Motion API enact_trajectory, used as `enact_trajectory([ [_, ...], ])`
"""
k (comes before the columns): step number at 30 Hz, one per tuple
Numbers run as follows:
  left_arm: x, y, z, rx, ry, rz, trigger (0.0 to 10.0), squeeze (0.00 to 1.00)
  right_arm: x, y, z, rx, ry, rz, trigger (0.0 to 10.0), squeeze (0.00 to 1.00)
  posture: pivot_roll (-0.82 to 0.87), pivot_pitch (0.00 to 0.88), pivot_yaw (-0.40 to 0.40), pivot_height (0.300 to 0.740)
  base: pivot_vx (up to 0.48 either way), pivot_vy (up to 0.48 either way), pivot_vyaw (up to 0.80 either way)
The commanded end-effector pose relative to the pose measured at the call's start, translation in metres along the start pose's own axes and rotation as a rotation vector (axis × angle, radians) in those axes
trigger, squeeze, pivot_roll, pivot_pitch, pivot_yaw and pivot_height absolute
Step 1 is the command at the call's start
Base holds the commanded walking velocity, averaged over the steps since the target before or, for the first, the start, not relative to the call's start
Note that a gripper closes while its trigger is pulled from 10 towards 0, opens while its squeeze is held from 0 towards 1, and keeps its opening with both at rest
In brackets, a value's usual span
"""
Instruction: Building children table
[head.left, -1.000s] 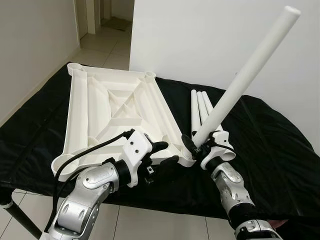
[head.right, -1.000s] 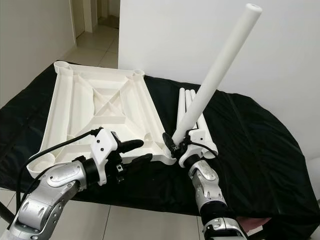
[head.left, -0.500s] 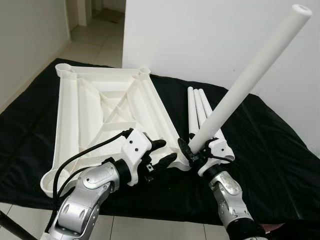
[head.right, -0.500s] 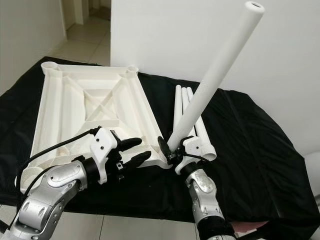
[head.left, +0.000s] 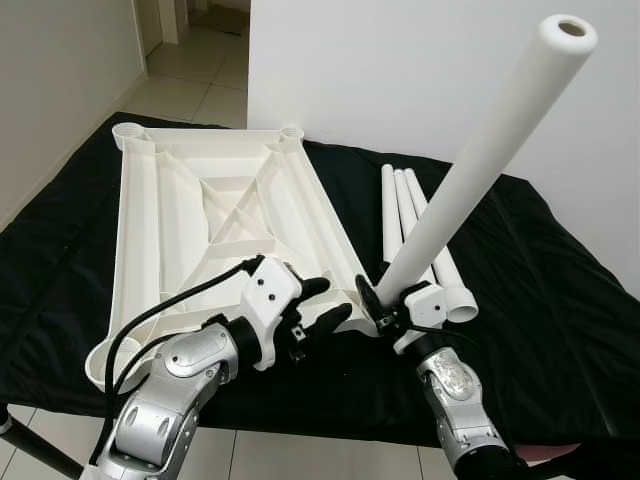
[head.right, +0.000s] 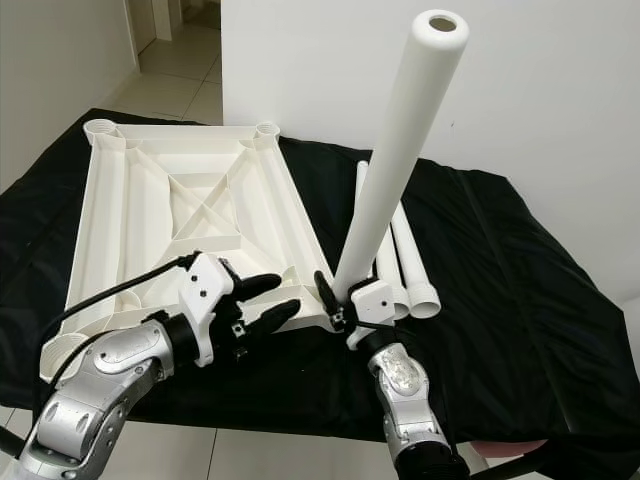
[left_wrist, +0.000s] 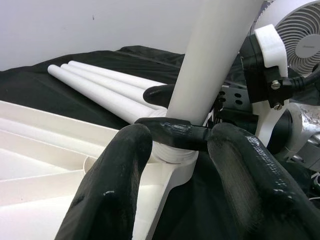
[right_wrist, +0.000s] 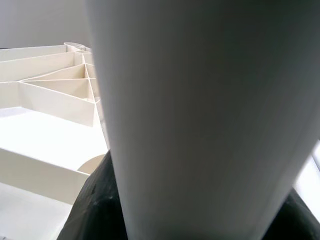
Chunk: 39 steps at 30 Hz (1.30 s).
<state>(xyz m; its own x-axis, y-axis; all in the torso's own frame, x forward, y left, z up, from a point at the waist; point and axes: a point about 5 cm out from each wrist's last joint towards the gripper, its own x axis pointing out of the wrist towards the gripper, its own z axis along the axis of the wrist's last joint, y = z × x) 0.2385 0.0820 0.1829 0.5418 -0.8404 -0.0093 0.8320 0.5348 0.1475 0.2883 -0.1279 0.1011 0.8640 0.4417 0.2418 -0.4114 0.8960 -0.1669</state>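
- where the black cloth (head.left: 540, 290) drapes over the work surface, a white plastic tabletop (head.left: 215, 225) lies upside down, its underside ribbed with straight and diagonal webs and a round socket at each corner.
- three smooth white tubular legs (head.left: 415, 225) lie side by side on the cloth just beside the tabletop's right edge.
- a fourth white leg (head.left: 480, 160) — a hollow tube, its open end uppermost — stands tilted, its lower end at the tabletop's near right corner socket (left_wrist: 172, 155).
- the right gripper (head.left: 385, 305) has its black fingers closed around this leg close to its base.
- the left gripper (head.left: 322, 305) hovers at the tabletop's near edge, just beside that socket; its two glossy black fingers (left_wrist: 112, 190) are spread apart and hold nothing.
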Motion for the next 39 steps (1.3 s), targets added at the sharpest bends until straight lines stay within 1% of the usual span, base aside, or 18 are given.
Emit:
enact_trajectory([
  [1, 0.002, 0.000, 0.003, -0.003, -0.011, 0.020, 10.0, 0.00, -0.010, 0.002, -0.018, 0.040, 0.105, 0.007, 10.0, 0.00, 0.03, 0.000, -0.118, 0.740, 0.000, 0.000, 0.00],
  [3, 0.002, 0.000, 0.003, -0.003, -0.011, 0.020, 10.0, 0.00, -0.010, 0.002, -0.018, 0.033, 0.110, 0.005, 10.0, 0.00, 0.03, 0.000, -0.118, 0.740, 0.000, 0.000, 0.00],
  [5, 0.002, 0.001, 0.003, 0.000, -0.010, 0.022, 10.0, 0.00, -0.009, 0.002, -0.025, 0.048, 0.167, 0.008, 10.0, 0.00, 0.03, 0.000, -0.119, 0.740, 0.000, 0.000, 0.00],
  [6, 0.002, 0.001, 0.003, 0.000, -0.010, 0.022, 10.0, 0.00, -0.009, 0.002, -0.025, 0.048, 0.167, 0.008, 10.0, 0.00, 0.03, 0.000, -0.119, 0.740, 0.000, 0.000, 0.00],
  [7, 0.002, 0.001, 0.003, 0.002, -0.011, 0.024, 10.0, 0.00, -0.009, 0.002, -0.030, 0.056, 0.226, 0.006, 10.0, 0.00, 0.03, 0.000, -0.119, 0.740, 0.000, 0.000, 0.00],
  [11, 0.002, 0.001, 0.003, 0.002, -0.011, 0.025, 10.0, 0.00, -0.008, 0.001, -0.033, 0.050, 0.261, 0.004, 10.0, 0.00, 0.03, 0.000, -0.119, 0.740, 0.000, 0.000, 0.00],
  [12, 0.002, 0.001, 0.003, 0.002, -0.012, 0.027, 10.0, 0.00, -0.008, 0.001, -0.036, 0.086, 0.292, 0.010, 10.0, 0.00, 0.03, 0.000, -0.121, 0.740, 0.000, 0.000, 0.00],
  [13, 0.002, 0.001, 0.003, 0.002, -0.012, 0.027, 10.0, 0.00, -0.008, 0.001, -0.036, 0.086, 0.292, 0.010, 10.0, 0.00, 0.03, 0.000, -0.121, 0.740, 0.000, 0.000, 0.00],
  [14, 0.002, 0.001, 0.004, 0.002, -0.015, 0.027, 10.0, 0.00, -0.008, 0.002, -0.041, 0.107, 0.348, 0.025, 10.0, 0.00, 0.03, 0.000, -0.124, 0.740, 0.000, 0.000, 0.00],
  [15, 0.002, 0.001, 0.004, 0.004, -0.015, 0.028, 10.0, 0.00, -0.008, 0.002, -0.043, 0.110, 0.363, 0.027, 10.0, 0.00, 0.03, 0.000, -0.124, 0.740, 0.000, 0.000, 0.00],
  [20, 0.002, 0.002, 0.004, 0.006, -0.016, 0.031, 10.0, 0.00, -0.009, 0.002, -0.046, 0.125, 0.391, 0.032, 10.0, 0.00, 0.03, 0.000, -0.126, 0.740, 0.000, 0.000, 0.00],
  [22, 0.002, 0.002, 0.004, 0.008, -0.017, 0.034, 10.0, 0.00, -0.008, 0.002, -0.041, 0.121, 0.338, 0.030, 10.0, 0.00, 0.04, 0.000, -0.127, 0.740, 0.000, 0.000, 0.00],
  [25, 0.002, 0.002, 0.004, 0.008, -0.017, 0.035, 10.0, 0.00, -0.006, 0.002, -0.038, 0.122, 0.317, 0.018, 10.0, 0.00, 0.04, 0.000, -0.127, 0.740, 0.000, 0.000, 0.00],
  [28, 0.002, 0.002, 0.005, 0.008, -0.018, 0.034, 10.0, 0.00, -0.005, 0.003, -0.035, 0.180, 0.291, 0.015, 10.0, 0.00, 0.03, 0.000, -0.126, 0.740, 0.000, 0.000, 0.00],
  [33, 0.002, 0.002, 0.005, 0.010, -0.018, 0.030, 10.0, 0.00, -0.007, 0.002, -0.041, 0.221, 0.350, 0.001, 10.0, 0.00, 0.03, 0.000, -0.123, 0.740, 0.000, 0.000, 0.00],
  [36, 0.003, 0.002, 0.005, 0.011, -0.020, 0.028, 10.0, 0.00, -0.010, 0.004, -0.042, 0.144, 0.345, 0.040, 10.0, 0.00, 0.03, 0.000, -0.123, 0.740, 0.000, 0.000, 0.00],
  [37, 0.003, 0.002, 0.005, 0.011, -0.020, 0.028, 10.0, 0.00, -0.010, 0.004, -0.042, 0.144, 0.345, 0.040, 10.0, 0.00, 0.03, 0.000, -0.123, 0.740, 0.000, 0.000, 0.00],
  [39, 0.002, 0.001, 0.005, 0.011, -0.020, 0.028, 10.0, 0.00, -0.016, 0.007, -0.044, 0.038, 0.339, 0.084, 10.0, 0.00, 0.03, 0.000, -0.126, 0.740, 0.000, 0.000, 0.00],
])
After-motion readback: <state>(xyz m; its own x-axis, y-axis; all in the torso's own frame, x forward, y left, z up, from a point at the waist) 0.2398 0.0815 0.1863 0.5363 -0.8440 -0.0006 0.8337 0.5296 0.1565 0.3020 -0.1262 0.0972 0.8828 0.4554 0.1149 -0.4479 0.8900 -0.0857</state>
